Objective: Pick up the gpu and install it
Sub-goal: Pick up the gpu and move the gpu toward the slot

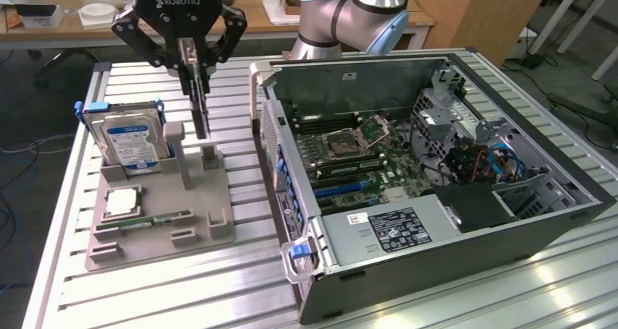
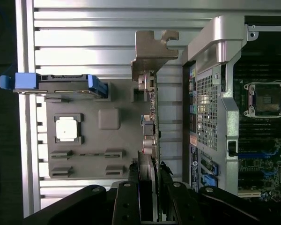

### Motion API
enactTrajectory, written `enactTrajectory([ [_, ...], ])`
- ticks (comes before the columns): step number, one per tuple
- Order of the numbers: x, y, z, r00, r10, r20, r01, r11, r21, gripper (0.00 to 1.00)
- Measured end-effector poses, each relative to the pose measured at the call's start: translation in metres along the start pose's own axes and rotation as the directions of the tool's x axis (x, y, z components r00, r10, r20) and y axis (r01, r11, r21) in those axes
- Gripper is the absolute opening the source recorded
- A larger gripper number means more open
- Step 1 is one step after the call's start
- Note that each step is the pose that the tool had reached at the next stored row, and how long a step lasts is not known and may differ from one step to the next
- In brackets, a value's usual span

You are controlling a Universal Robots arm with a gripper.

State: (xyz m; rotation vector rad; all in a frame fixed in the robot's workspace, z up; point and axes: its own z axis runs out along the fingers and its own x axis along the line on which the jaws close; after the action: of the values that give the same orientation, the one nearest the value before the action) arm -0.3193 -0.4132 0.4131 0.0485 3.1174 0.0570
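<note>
My gripper (image 1: 190, 63) is shut on the gpu (image 1: 200, 101), a slim dark card that hangs upright from the fingers. Its lower end sits just above the slotted post of the grey holder tray (image 1: 188, 191), at the exterior view's left. In the wrist view the gpu (image 2: 152, 126) runs edge-on out from the gripper (image 2: 152, 177), with its silver bracket (image 2: 152, 47) at the far end. The card hovers between the tray and the open computer case (image 1: 540, 220). The motherboard (image 1: 372, 155) lies exposed inside the case, with blue slots (image 1: 338, 189) near the case's left wall.
On the tray stand a silver hard drive with a blue label (image 1: 130, 137), a square processor chip (image 1: 121, 201) and a narrow green memory stick (image 1: 147, 220). The case wall (image 2: 210, 93) rises close beside the card. A slatted metal table (image 1: 193, 300) carries everything.
</note>
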Motion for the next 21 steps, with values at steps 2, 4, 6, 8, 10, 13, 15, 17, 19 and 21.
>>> enactTrajectory([
  [2,0.000,0.0000,-0.0006,1.0000,0.000,0.0002,0.000,1.0000,-0.0002,0.28],
  [4,0.000,0.0001,-0.0020,1.0000,0.000,-0.0001,0.000,1.0000,0.0000,0.28],
  [6,0.000,0.0001,-0.0033,1.0000,0.000,0.0001,0.000,1.0000,-0.0001,0.28],
  [8,-0.001,0.0002,-0.0035,1.0000,0.000,0.0000,0.000,1.0000,-0.0001,0.28],
  [10,-0.003,0.0003,-0.0036,1.0000,0.000,-0.0003,0.000,1.0000,0.0004,0.28],
  [13,-0.009,0.0004,-0.0032,1.0000,0.000,-0.0004,0.000,1.0000,0.0004,0.28],
  [15,-0.013,0.0005,-0.0030,1.0000,0.000,-0.0004,0.000,1.0000,0.0004,0.28],
  [17,-0.018,0.0006,-0.0027,1.0000,0.000,-0.0003,0.000,1.0000,0.0003,0.28],
  [19,-0.023,0.0008,-0.0024,1.0000,0.000,-0.0004,0.000,1.0000,0.0003,0.28],
  [21,-0.027,0.0009,-0.0022,1.0000,0.000,-0.0005,0.000,1.0000,0.0004,0.28],
])
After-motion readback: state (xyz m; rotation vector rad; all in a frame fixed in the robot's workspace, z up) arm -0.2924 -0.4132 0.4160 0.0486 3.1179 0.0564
